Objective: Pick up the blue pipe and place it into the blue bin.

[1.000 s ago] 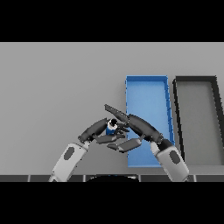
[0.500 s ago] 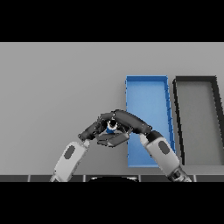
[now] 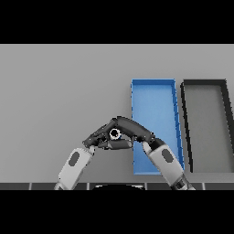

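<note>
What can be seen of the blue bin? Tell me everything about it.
The blue bin is a long, shallow rectangular tray, bright blue, with thin raised walls and a flat floor that looks empty. It lies flat on the grey table, right of centre, long side running away from the robot, with a black bin beside it on the right. The right hand's forearm crosses its near right corner.

1. You see only a small round end of the blue pipe [image 3: 114, 134]; the right hand [image 3: 132, 129] and left hand [image 3: 97, 137] cover the rest.
2. The right forearm hides the blue bin [image 3: 153, 98]'s near corner.
3. You cannot tell whether the left hand grips anything.
</note>
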`<action>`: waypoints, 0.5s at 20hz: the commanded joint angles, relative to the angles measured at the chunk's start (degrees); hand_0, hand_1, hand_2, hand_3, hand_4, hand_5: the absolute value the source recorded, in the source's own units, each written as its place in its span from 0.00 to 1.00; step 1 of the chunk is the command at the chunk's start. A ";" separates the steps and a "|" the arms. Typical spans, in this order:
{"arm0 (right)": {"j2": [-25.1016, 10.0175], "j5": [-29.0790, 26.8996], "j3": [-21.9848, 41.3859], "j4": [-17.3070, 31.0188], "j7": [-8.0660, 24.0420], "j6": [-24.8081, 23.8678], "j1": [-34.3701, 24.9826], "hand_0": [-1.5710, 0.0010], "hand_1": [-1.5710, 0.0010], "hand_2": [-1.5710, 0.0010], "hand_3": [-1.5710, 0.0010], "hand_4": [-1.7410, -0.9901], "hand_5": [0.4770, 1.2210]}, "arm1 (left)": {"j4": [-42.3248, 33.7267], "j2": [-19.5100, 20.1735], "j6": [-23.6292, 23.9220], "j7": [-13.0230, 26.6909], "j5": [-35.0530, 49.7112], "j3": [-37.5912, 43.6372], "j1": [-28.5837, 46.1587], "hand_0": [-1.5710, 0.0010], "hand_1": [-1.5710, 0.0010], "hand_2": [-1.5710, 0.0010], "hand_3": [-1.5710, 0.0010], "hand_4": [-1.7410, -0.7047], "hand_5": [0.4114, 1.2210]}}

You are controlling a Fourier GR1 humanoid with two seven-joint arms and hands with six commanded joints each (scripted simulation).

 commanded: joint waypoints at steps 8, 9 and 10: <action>4.65 -0.50 -1.51 -1.53 2.13 -0.39 3.31 0.01 0.01 0.01 0.01 0.33 0.97 | -1.08 0.37 -0.99 0.53 -2.05 1.00 0.36 0.25 0.30 0.32 0.46 0.22 1.00; 4.80 -0.86 -2.24 -1.68 3.51 -0.21 2.95 0.01 0.01 0.01 0.01 0.33 0.98 | -1.14 0.42 -1.58 0.00 -3.18 0.53 0.54 0.40 0.44 0.46 0.57 0.32 1.00; 5.07 -0.80 -2.55 -1.23 4.26 0.07 2.57 0.01 0.01 0.01 0.01 0.32 0.98 | -0.95 0.76 -2.78 0.17 -3.72 0.64 0.35 0.52 0.55 0.56 0.66 0.41 1.00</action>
